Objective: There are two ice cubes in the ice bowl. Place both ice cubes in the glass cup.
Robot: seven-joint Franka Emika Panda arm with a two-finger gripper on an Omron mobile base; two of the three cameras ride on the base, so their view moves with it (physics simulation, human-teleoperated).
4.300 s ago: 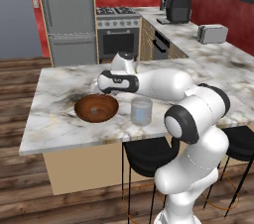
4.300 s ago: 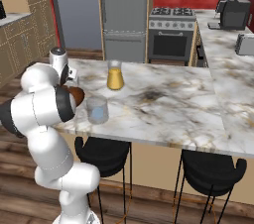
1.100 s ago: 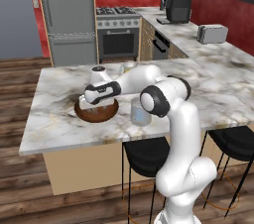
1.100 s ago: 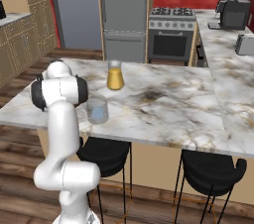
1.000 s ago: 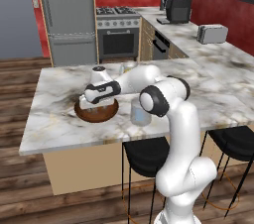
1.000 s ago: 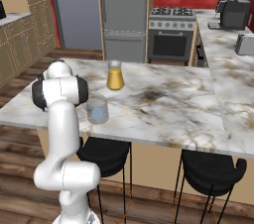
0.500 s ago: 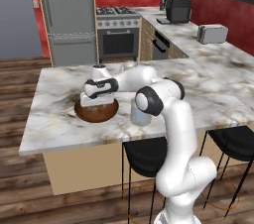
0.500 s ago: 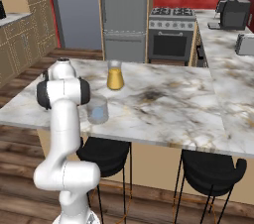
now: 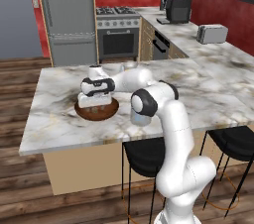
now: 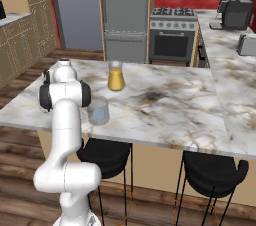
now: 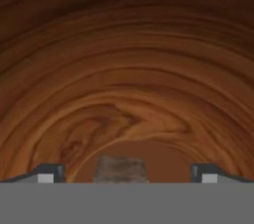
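Now that the arm has swung left and dipped from its earlier raised pose, its hand sits low inside the ice bowl (image 9: 97, 109) on the marble island (image 9: 54, 124), where a second ago it was a touch higher over the rim. From the hand view the gripper (image 11: 124, 173) has its jaws spread wide, with a pale, greyish ice cube (image 11: 121, 169) lying on the bowl floor between the fingertips, not yet clamped; I judge the second pick is about to begin and one cube is yet to be moved. Only one cube is plain to see; the other seems to be in the cup. Just right of the bowl, partly behind the arm's elbow, stands the glass cup (image 10: 98, 109), upright and apparently with the first ice cube already in it. Farther back on the island is the juice pitcher (image 10: 116, 75), well apart from the path. That elbow close to the cup looks the likeliest thing to get in the way of the carry.
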